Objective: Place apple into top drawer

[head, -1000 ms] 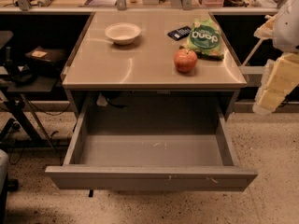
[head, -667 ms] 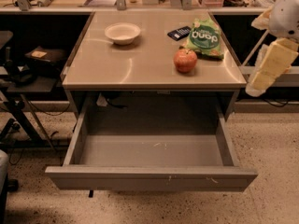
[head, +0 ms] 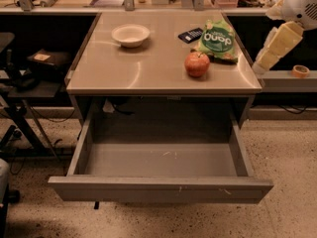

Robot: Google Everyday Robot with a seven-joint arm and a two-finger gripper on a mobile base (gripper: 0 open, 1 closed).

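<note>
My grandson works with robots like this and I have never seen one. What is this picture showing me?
A single camera looks down at the front of a grey table. The pale shape at the right edge is the robot's arm, ending in its gripper, the part it grasps things with. It hangs beside the table's right side, touching nothing. On the table are an apple, a green snack bag behind it, a small dark item and a white bowl. Below, the top drawer stands pulled open, with nothing visible inside. The apple has not yet been picked up.

White bowl (head: 130, 34); green snack bag (head: 217, 40)
</note>
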